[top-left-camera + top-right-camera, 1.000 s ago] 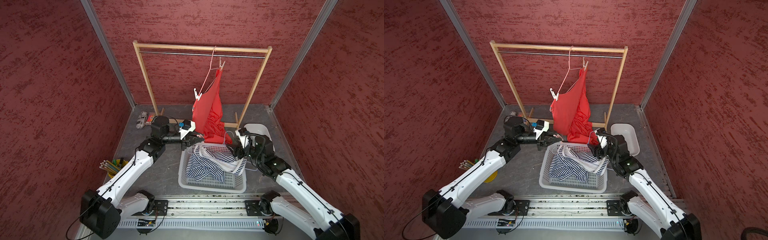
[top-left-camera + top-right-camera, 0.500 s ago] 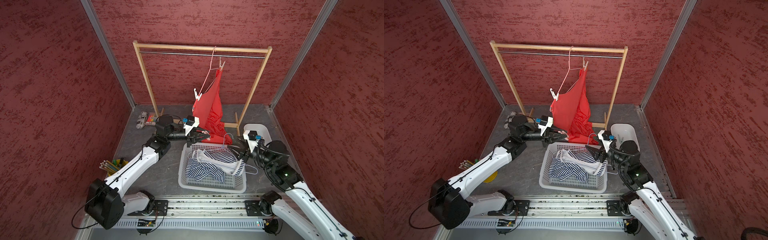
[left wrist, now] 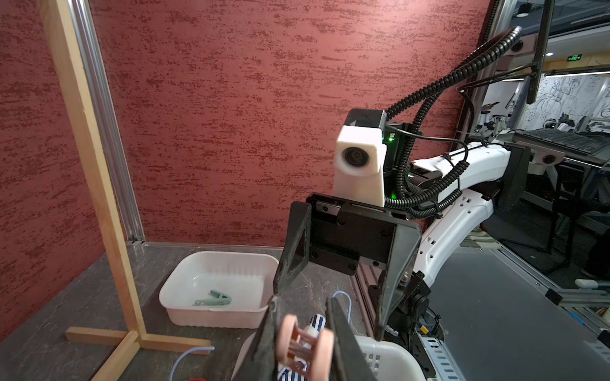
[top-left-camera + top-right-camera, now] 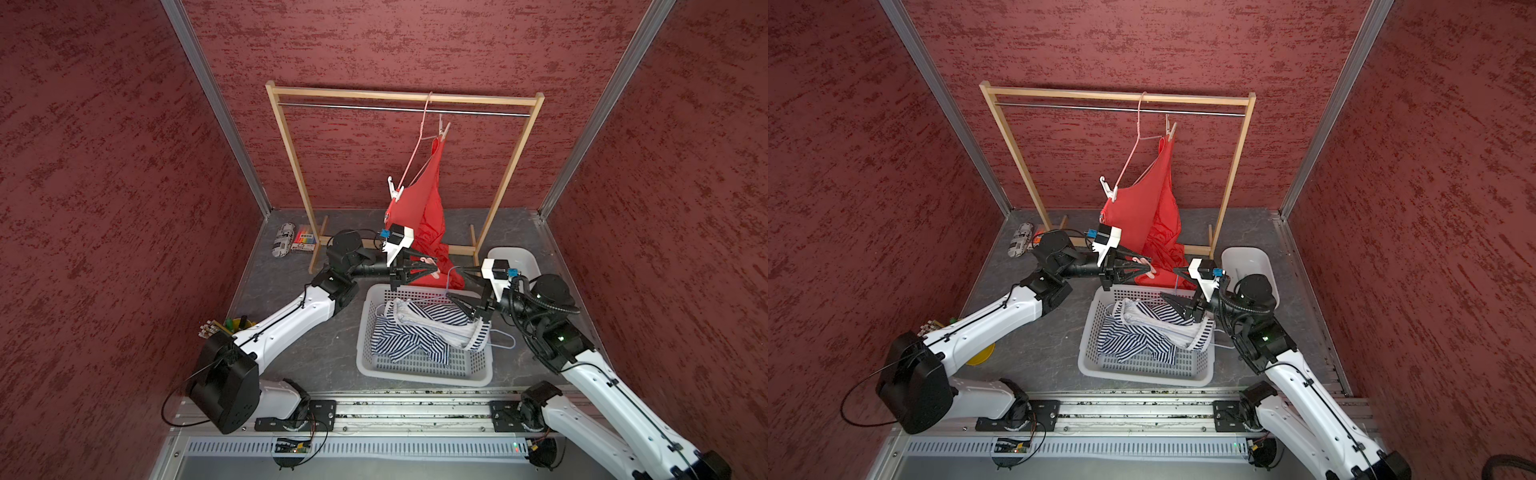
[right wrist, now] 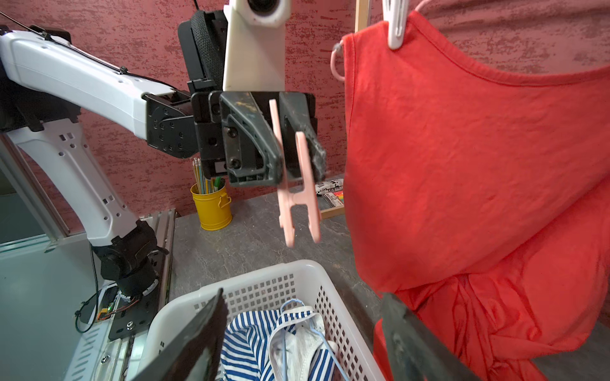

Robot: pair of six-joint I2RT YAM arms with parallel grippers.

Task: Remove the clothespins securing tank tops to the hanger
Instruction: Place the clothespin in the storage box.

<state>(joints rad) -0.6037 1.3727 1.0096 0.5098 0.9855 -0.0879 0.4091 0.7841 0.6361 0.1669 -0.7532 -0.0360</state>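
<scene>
1. The left gripper has its jaws nearly closed, pinching a pink clothespin near the basket's far rim.
2. The right gripper has its jaws spread wide and holds nothing, over the striped tank top in the basket.
3. A white clothespin and a beige clothespin clip the orange-red tank top to a hanger on the rack at the tabletop's far edge.

Left gripper, holding pink clothespin, advanced toward right gripper, whose jaws spread wider.
</scene>
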